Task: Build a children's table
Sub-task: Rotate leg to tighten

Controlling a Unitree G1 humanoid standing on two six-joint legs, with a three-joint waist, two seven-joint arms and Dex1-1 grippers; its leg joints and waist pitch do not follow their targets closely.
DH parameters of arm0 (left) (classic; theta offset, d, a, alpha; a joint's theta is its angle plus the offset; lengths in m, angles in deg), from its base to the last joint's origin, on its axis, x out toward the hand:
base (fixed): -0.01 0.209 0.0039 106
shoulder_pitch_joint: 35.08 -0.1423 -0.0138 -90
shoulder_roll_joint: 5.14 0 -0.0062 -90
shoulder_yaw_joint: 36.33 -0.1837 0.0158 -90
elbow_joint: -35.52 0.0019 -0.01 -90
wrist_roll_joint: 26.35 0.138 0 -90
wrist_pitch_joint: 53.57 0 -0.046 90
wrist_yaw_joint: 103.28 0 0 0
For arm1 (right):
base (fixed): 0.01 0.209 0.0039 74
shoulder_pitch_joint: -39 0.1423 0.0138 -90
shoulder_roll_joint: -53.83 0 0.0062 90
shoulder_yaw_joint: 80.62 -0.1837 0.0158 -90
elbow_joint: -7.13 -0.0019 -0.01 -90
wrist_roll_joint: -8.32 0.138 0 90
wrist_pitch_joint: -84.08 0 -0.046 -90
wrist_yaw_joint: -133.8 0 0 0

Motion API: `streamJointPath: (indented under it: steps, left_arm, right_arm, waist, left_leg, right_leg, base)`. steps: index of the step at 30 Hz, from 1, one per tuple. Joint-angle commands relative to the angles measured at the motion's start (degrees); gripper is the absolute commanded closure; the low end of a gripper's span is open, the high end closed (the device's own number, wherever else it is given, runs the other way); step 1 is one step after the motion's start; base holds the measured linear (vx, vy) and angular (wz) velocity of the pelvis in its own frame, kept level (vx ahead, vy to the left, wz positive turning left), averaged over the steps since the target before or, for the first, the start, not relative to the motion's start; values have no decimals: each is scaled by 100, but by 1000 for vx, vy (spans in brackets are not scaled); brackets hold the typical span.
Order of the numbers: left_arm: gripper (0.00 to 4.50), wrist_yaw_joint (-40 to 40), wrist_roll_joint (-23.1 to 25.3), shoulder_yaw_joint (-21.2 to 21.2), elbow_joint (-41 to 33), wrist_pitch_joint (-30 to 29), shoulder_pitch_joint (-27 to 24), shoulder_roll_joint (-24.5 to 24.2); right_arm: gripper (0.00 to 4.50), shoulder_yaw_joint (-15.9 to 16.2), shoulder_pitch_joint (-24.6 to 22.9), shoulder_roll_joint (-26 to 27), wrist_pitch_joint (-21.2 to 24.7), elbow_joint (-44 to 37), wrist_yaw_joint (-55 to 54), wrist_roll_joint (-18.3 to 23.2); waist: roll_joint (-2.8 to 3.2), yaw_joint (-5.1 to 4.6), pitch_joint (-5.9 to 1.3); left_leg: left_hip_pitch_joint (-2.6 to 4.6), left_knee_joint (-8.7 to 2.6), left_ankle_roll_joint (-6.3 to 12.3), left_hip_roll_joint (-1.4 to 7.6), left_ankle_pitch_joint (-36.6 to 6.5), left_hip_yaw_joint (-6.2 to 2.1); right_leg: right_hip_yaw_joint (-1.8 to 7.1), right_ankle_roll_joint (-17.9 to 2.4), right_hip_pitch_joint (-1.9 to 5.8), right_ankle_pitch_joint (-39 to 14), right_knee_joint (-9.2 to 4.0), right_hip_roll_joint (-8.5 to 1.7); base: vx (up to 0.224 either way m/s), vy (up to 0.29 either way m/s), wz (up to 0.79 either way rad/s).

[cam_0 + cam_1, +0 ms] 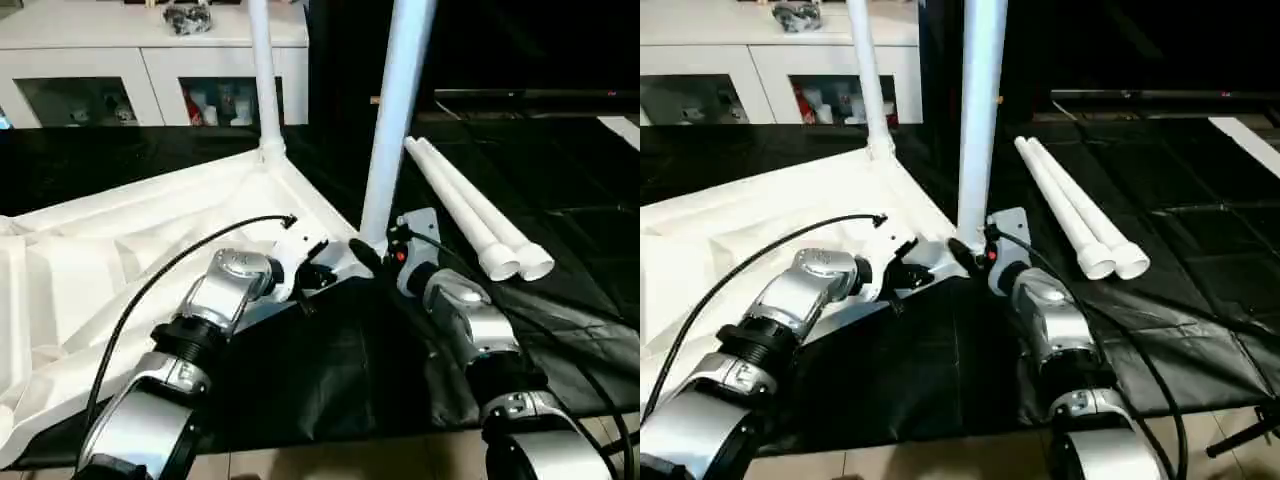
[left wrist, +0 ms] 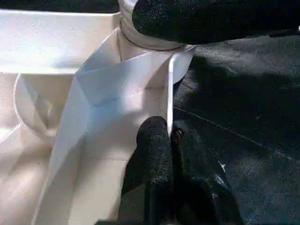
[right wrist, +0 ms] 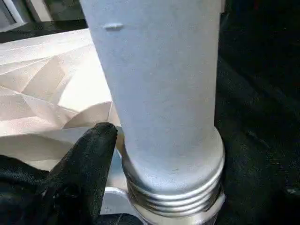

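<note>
White tabletop (image 1: 150, 230) lies upside down on black-covered worktop (image 1: 560, 200), ribbed underside up. Two legs stand upright in its corner sockets: far leg (image 1: 262, 70) well beyond the end effectors, near leg (image 1: 395, 110) just in front of the right end effector (image 1: 372, 255). Right end effector open, one black finger (image 3: 89, 159) beside the threaded base of near leg; grip on it cannot be told. Left end effector (image 2: 169, 136) pinched narrow on the tabletop's thin rim wall close to that corner. Two loose legs (image 1: 470, 215) lie side by side, out past the right end effector
</note>
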Motion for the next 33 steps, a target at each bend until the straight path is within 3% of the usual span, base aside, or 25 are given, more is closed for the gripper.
streamJointPath:
  steps: [1, 4, 9, 12, 17, 22, 24, 26, 33]
  left_arm:
    - [450, -66, -43, -78, -272, 355, 34, -3]
    - [450, -525, -22, -148, -227, 715, -48, -303]
    - [450, -1478, -35, -392, -134, 1253, -127, -750]
    - [450, -1957, -14, -566, -91, 1541, -150, -958]
    - [450, -2836, -11, -863, -25, 1869, -107, -1234]
    - [450, -3131, 40, -972, 107, 2114, -26, -1298]
    - [450, -3232, 41, -1005, 149, 2214, -2, -1311]
    - [450, -3270, 39, -1021, 146, 2259, 4, -1314]
    - [450, -3261, 19, -982, 156, 2316, 0, -1277]
  right_arm:
    - [64, 580, -191, 117, -25, -51, 661, -59]
    - [25, 606, -412, -389, -204, -351, 1324, -3]
    - [8, 453, -486, -1117, -210, -793, 2439, 331]
    - [8, 456, -433, -1437, -141, -908, 2948, 425]
    - [8, 845, -312, -1993, 127, -1090, 4131, 464]
    - [8, 1066, -137, -2039, 180, -1056, 4698, 505]
    - [45, 1148, -7, -1981, 111, -921, 4819, 471]
    - [50, 1184, 96, -1918, 84, -808, 4879, 463]
    - [111, 1287, 230, -1831, 77, -616, 5053, 438]
  waist:
    - [29, 44, -398]
    - [20, 59, -394]
    - [29, 118, -414]
    - [48, 176, -417]
    - [20, 315, -417]
    - [3, 357, -409]
    - [10, 365, -413]
    - [-20, 368, -413]
    - [-15, 433, -432]
  left_leg:
    - [11, -380, 333, 383, -1005, -171]
    - [9, -373, 405, 380, -1012, -164]
    - [-7, -350, 504, 398, -931, -158]
    - [-8, -330, 557, 426, -895, -141]
    - [12, -327, 489, 435, -893, -134]
    - [5, -325, 457, 429, -952, -136]
    - [10, -327, 420, 434, -951, -140]
    - [12, -331, 394, 444, -941, -139]
    - [7, -319, 406, 454, -772, -136]
  right_leg:
    - [405, -887, 316, -1443, -429, -605]
    - [404, -831, 329, -1468, -444, -589]
    - [395, -827, 336, -1408, -417, -580]
    - [397, -885, 298, -1225, -381, -566]
    - [396, -920, 283, -1368, -371, -578]
    - [392, -862, 277, -1581, -394, -602]
    - [392, -838, 272, -1658, -397, -604]
    - [395, -835, 263, -1671, -387, -601]
    - [402, -889, 262, -1434, -339, -612]
  base:
    - [0, 0, 0]
    - [0, 0, 0]
    - [0, 0, 0]
    - [0, 0, 0]
    - [0, 0, 0]
    - [0, 0, 0]
    - [0, 0, 0]
    - [0, 0, 0]
    - [0, 0, 0]
